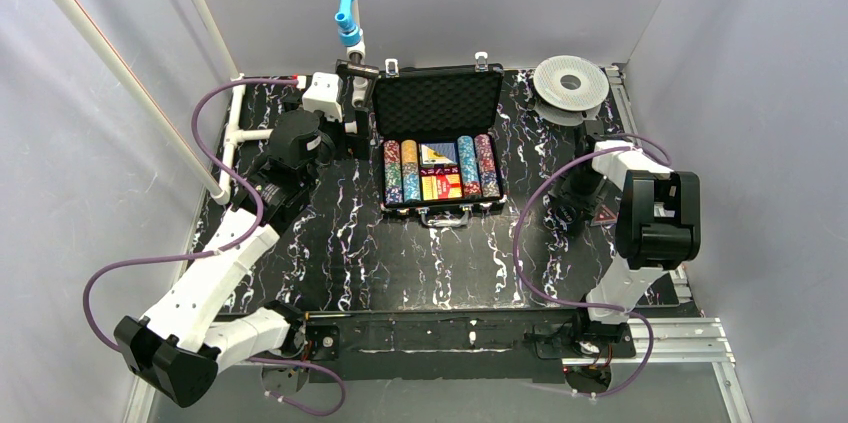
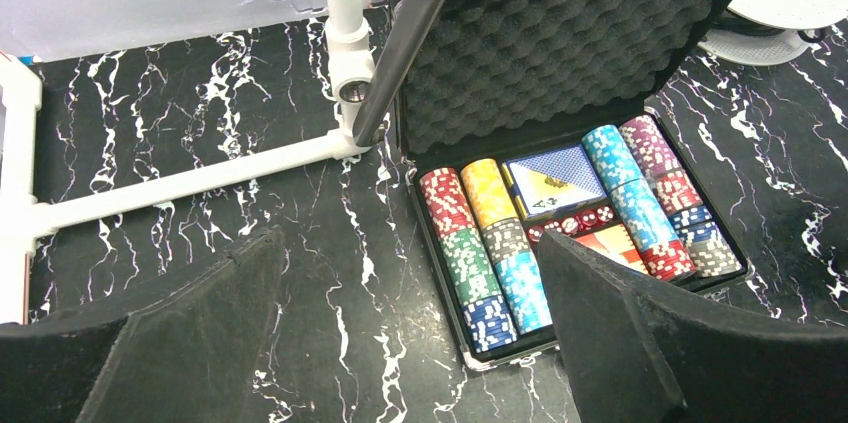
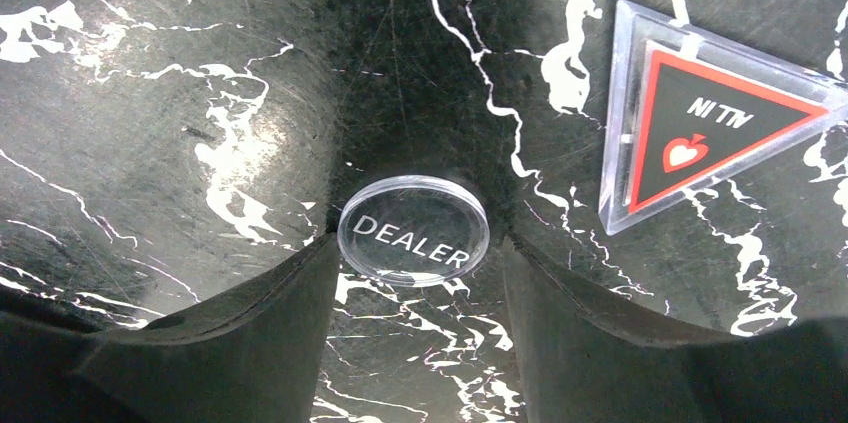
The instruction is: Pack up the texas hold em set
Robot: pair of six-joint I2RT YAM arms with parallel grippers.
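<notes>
The texas hold em set's black case [image 1: 437,100] lies open at the back of the table, its foam lid [image 2: 560,43] raised. Rows of coloured chips [image 2: 480,253], a card deck [image 2: 555,180] and red dice [image 2: 580,220] sit in its tray. My left gripper [image 2: 410,238] hangs open over bare table just left of the case, holding nothing. My right gripper [image 3: 420,243] points down at the table on the right. A clear round DEALER button [image 3: 413,230] lies between its fingertips, which stand close on either side. A clear triangular ALL IN marker [image 3: 700,123] lies beside it.
A round white-grey spool [image 1: 570,83] stands at the back right corner. A white pipe frame [image 2: 200,178] and a slanted metal rod [image 2: 400,53] stand left of the case lid. The right arm's purple cable [image 1: 520,243] loops over the table.
</notes>
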